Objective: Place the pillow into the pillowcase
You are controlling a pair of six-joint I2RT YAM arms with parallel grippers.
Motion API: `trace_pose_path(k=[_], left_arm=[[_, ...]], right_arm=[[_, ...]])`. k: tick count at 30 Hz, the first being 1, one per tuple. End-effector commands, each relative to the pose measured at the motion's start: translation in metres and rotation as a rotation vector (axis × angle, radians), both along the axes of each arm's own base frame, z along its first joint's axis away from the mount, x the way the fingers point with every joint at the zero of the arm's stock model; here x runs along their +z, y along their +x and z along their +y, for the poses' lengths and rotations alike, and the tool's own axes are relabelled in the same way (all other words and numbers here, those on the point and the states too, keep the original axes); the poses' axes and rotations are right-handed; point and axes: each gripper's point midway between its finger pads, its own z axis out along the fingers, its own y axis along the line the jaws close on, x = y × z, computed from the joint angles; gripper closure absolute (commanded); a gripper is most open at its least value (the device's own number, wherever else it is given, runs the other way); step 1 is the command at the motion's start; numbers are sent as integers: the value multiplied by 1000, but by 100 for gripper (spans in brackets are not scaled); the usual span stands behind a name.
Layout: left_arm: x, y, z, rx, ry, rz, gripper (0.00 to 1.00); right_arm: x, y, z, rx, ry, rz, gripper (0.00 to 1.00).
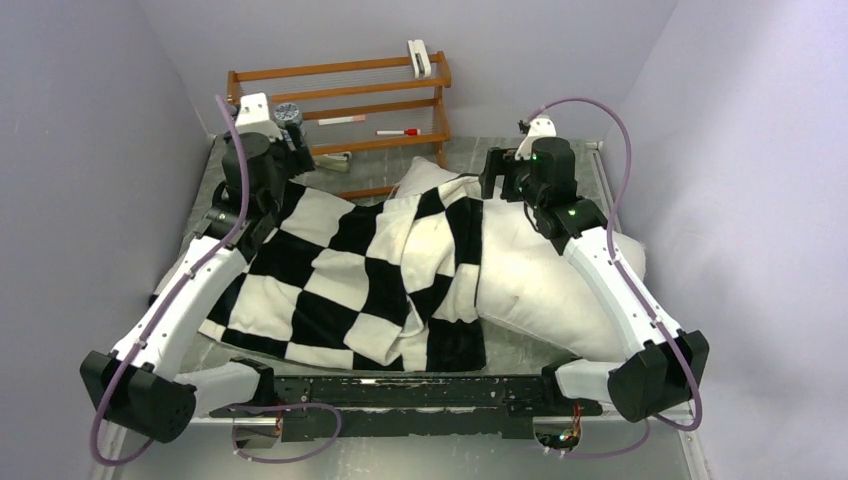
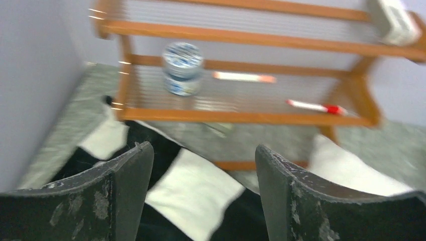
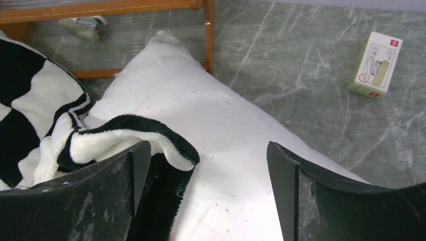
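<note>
The black-and-white checkered pillowcase [image 1: 330, 280] lies spread over the left half of the table, its open edge pulled partway over the white pillow [image 1: 540, 285]. The pillow's right half and a far corner stick out bare. My left gripper [image 1: 297, 152] hovers open over the pillowcase's far left corner [image 2: 193, 196], with nothing between its fingers [image 2: 128, 186]. My right gripper [image 3: 208, 148] stands open just above the pillow [image 3: 236, 125], and the plush rim of the pillowcase [image 3: 135, 133] curls beside its left finger [image 3: 115, 191], loose.
A wooden rack [image 1: 340, 100] stands at the back, holding a patterned jar [image 2: 183, 68] and markers [image 2: 314, 106]. A small box [image 3: 376, 64] lies on the grey table past the pillow. Walls close in on both sides.
</note>
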Motion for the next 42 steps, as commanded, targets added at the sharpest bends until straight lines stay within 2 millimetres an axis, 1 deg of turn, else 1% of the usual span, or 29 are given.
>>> trace_pose_path(k=[1,3,5,7,10,13,15,17,19,20,23,27,29,30,32,34,35,36,37,38,39,42], left_arm=[[-27,-26,-84,-361,-114,105,23],[-33,-35,-110,-466,-107,133,24],[-38,-45,-129,-544,-100,148,24],[-43,-53,-144,-611,-94,154,24],[-43,-65,-165,-692,-106,137,25],[-44,-79,-192,-778,-103,114,23],[-49,-83,-206,-814,-89,111,22],[-55,-83,-220,-844,-67,110,20],[-68,-79,-231,-864,-38,128,19],[-69,-74,-238,-871,-32,114,19],[-83,-67,-256,-894,-13,125,18],[-99,-59,-278,-935,-6,114,20],[-111,-55,-288,-950,16,148,22],[-116,-53,-292,-951,27,164,25],[-121,-48,-291,-931,45,180,35],[-122,-44,-283,-876,63,197,59],[-123,-42,-278,-852,77,213,69],[-123,-42,-275,-842,93,226,74],[-128,-44,-271,-832,111,260,80],[-129,-45,-266,-814,118,284,85],[-129,-45,-261,-793,118,301,88],[-133,-50,-249,-750,108,307,92]], right_arm=[[4,5,-6,-6,-52,31,11],[3,5,-10,-2,-96,44,11],[2,3,-15,7,-154,56,11],[5,-1,-24,-18,-196,67,12],[12,-13,-32,-18,-229,67,13],[11,-28,-25,45,-200,65,15],[7,-37,-22,72,-189,79,15],[1,-42,-25,72,-198,94,15],[-10,-46,-29,76,-231,116,15],[-15,-47,-31,84,-257,131,14],[-23,-48,-35,96,-309,162,13],[-31,-49,-36,122,-338,190,12],[-37,-51,-37,134,-357,207,12],[-40,-51,-37,143,-370,215,11],[-46,-51,-36,165,-381,220,10],[-55,-51,-31,203,-382,230,10],[-60,-49,-29,215,-381,239,9],[-66,-48,-26,225,-380,251,9],[-71,-47,-22,250,-371,264,9],[-76,-45,-17,273,-362,273,9],[-80,-41,-12,287,-352,276,9],[-93,-26,0,310,-316,262,9]])
